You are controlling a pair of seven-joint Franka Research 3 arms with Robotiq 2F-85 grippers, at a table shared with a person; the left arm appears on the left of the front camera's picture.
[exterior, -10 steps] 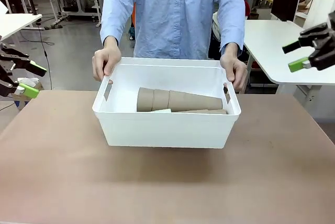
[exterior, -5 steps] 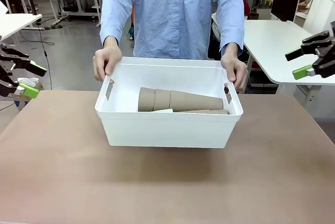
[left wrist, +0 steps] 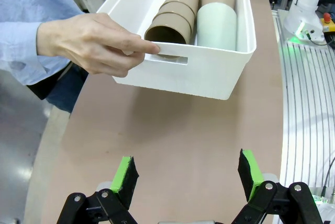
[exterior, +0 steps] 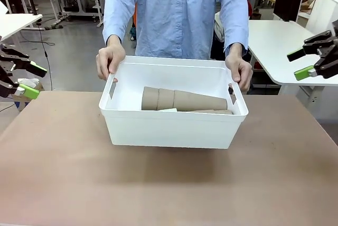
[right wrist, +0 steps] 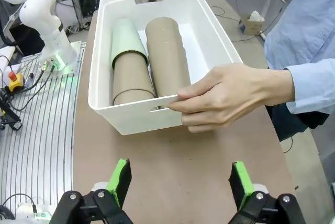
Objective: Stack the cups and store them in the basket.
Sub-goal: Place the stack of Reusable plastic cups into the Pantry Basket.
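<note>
The white basket (exterior: 169, 128) is in the air above the middle of the table, and a person's hands (exterior: 110, 59) hold its two slot handles. Inside it lie stacked tan-brown cups (exterior: 182, 101) on their sides, beside a pale mint green cup (left wrist: 216, 26) nested into another brown one (right wrist: 130, 80). My left gripper (exterior: 33, 81) hangs open off the table's left edge, apart from the basket. My right gripper (exterior: 300, 63) hangs open high at the right edge. Both wrist views look down at the basket (left wrist: 209, 69) (right wrist: 141, 116) from each end, past open fingers.
The person in a light blue shirt (exterior: 177, 12) stands at the far side, right behind the basket. Bare brown tabletop (exterior: 169, 184) lies in front of and on both sides of it. White tables (exterior: 288, 52) stand behind.
The person has shifted the basket slightly to the right and lifted it a little. My right gripper drew back toward the right edge, then held still. The left gripper has not moved.
</note>
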